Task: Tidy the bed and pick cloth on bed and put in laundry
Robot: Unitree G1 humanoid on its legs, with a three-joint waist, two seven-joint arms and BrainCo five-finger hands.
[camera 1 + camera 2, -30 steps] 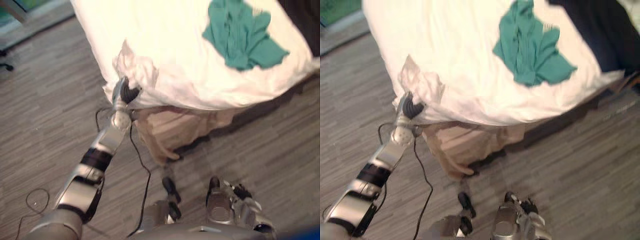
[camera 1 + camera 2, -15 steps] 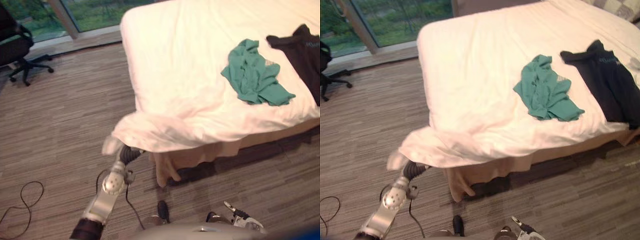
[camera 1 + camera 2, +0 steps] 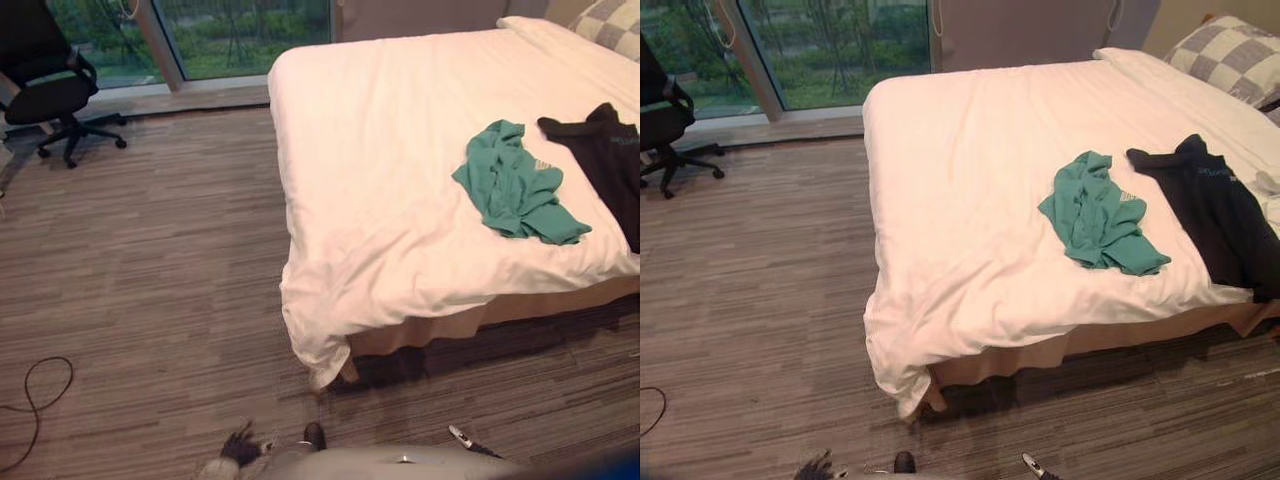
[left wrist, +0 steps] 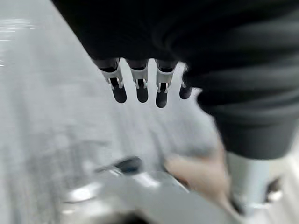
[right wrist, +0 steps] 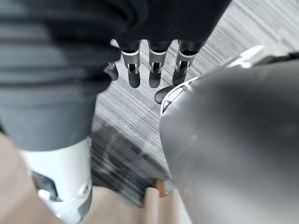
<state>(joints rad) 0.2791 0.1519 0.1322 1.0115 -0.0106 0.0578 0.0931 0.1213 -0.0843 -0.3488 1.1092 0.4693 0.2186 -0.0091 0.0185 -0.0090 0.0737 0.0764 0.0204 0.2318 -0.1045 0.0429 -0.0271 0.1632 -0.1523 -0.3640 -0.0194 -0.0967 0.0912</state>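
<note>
A grey-brown striped floor (image 3: 150, 260) is stretching across the room, and daylight is coming in through a tall window (image 3: 830, 45) at the far side. A black office chair (image 3: 50, 95) is standing near that window, well apart from the white-covered bed (image 3: 970, 200). The bed is reaching back toward a plain wall (image 3: 1040, 25), with a checked pillow (image 3: 1230, 55) lying at its head.

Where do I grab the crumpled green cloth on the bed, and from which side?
Pinch the bunched folds at the middle of the crumpled green cloth, coming down from above over the near edge of the white-sheeted bed. Its flat edges lie flush on the sheet, and the black garment lies close on its right, so probably avoid that side.
</note>
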